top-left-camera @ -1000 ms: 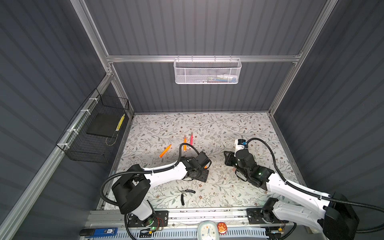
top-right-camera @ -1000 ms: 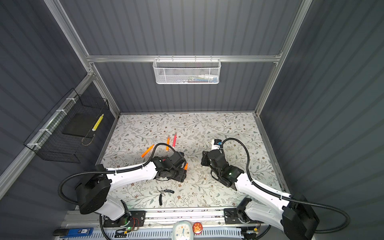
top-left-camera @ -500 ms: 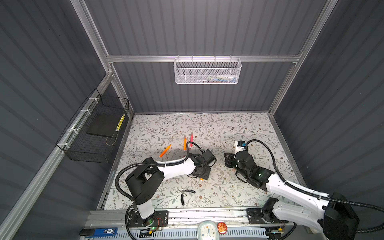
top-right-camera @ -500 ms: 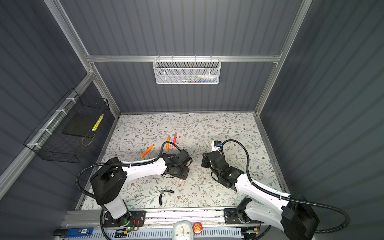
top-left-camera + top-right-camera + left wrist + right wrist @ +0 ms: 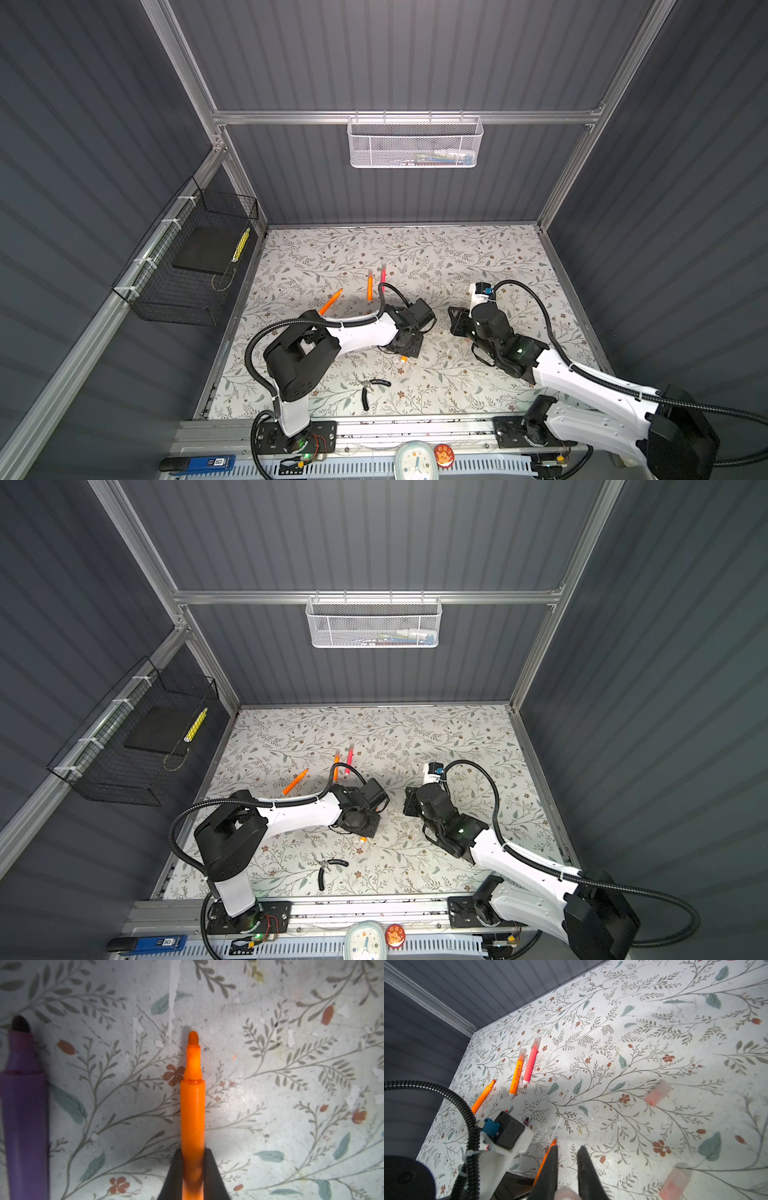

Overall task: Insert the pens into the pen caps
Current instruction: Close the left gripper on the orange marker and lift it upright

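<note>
Left pincer (image 5: pixel 193 1152): clamped on the orange pen (image 5: pixel 192 1109), jaws pressed to the barrel on both sides. The grip sits far back, so neck and nib stand clear ahead, which leaves room for a cap to slide on without meeting my fingers. The pen runs straight out along the jaw line, so where the wrist aims, the nib aims. Whether it is off the mat (image 5: pixel 280 1076), I cannot tell.

Purple pen (image 5: pixel 22 1118): just beside, roughly parallel, nib bare, not touched.

Right pincer (image 5: pixel 569 1147): jaws drawn in, a narrow gap at the tips, something pale wedged low between them. I take it for a cap (image 5: pixel 564 1193). It hangs close to the orange nib, I judge so that pen and cap can meet between the arms.

Loose caps (image 5: pixel 658 1093): two pink ones flat on the mat ahead of the right pincer, apart from each other and well apart from the pens. Handy for that arm's later picks.

Done, by the look: orange pen (image 5: pixel 517 1072) and pink pen (image 5: pixel 530 1064), side by side toward the back wall, each with a clear cap over the nib. They look parked out of the working patch. A bare pen (image 5: pixel 483 1095), also orange, lies near them.

Pliers (image 5: pixel 370 388): near the front edge, no part in this.

Next, as I judge it: bring nib to cap mouth. The risk is a skewed entry
</note>
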Robot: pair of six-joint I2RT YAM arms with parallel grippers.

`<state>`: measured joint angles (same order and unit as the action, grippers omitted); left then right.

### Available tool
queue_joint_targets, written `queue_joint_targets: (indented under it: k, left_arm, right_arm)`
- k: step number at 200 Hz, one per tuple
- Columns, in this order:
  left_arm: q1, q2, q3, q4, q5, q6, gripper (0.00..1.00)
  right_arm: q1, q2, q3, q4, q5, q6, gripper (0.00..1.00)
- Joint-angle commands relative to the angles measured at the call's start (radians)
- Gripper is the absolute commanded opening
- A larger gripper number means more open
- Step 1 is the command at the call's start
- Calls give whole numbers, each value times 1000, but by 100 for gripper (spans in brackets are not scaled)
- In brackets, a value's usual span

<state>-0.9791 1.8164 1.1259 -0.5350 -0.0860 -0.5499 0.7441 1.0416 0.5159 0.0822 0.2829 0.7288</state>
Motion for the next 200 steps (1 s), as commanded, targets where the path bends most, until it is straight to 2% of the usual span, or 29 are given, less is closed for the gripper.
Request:
queue_joint_targets:
  k: [1, 28, 47, 90, 145, 200]
  left_arm:
    - [0, -33, -55, -11, 3, -19, 6]
    - [0, -94, -94, 28, 2, -48, 0]
    - [0, -177, -135, 87, -5, -88, 0]
    - [-1, -309, -205, 166, -152, -144, 0]
    - [0, -450, -294, 280, -211, -117, 0]
    - [0, -527, -351, 344, -200, -49, 0]
  right_arm:
    - [-1, -11, -17, 19, -2, 14, 0]
    - [-1, -9, -20, 29, -8, 22, 0]
    - [0, -10, -25, 36, -6, 30, 0]
    - [1, 72, 9, -27, -12, 61, 0]
    - [79, 342, 68, -190, -110, 72, 0]
    - [127, 566, 161, -258, -150, 49, 11]
